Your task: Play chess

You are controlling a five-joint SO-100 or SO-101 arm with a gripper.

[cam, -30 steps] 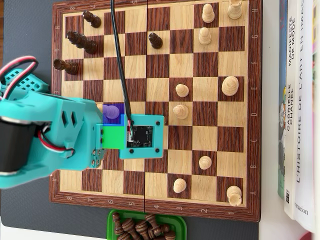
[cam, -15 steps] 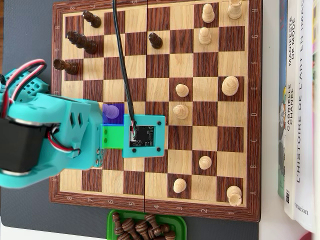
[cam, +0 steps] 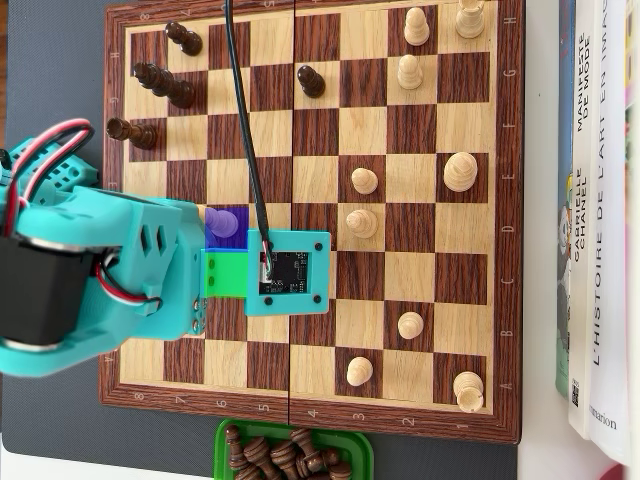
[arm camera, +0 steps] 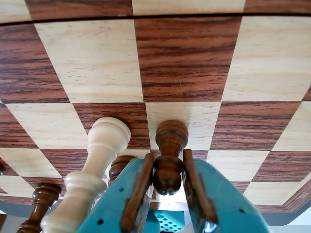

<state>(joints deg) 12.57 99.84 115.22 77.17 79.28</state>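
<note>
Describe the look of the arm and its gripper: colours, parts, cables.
The teal plastic arm has a chunky printed shell with small diamond-shaped cutouts and a black motor body at its left end in the overhead view. Red, white and black wires loop beside it, and a black cable runs to a bare camera board in a teal frame. The teal two-finger gripper carries brown pads inside.

Open squares fill the middle of the chessboard (cam: 400, 270) ahead of the gripper (arm camera: 167, 167), which is closed on a dark pawn (arm camera: 169, 155). In the wrist view a pale piece (arm camera: 97, 165) stands just beside its left finger, with another dark piece (arm camera: 41, 201) farther left. From overhead, light pieces (cam: 362, 222) dot the board's right half, dark ones (cam: 165, 85) crowd the upper left, and books (cam: 595, 210) flank the right edge.
</note>
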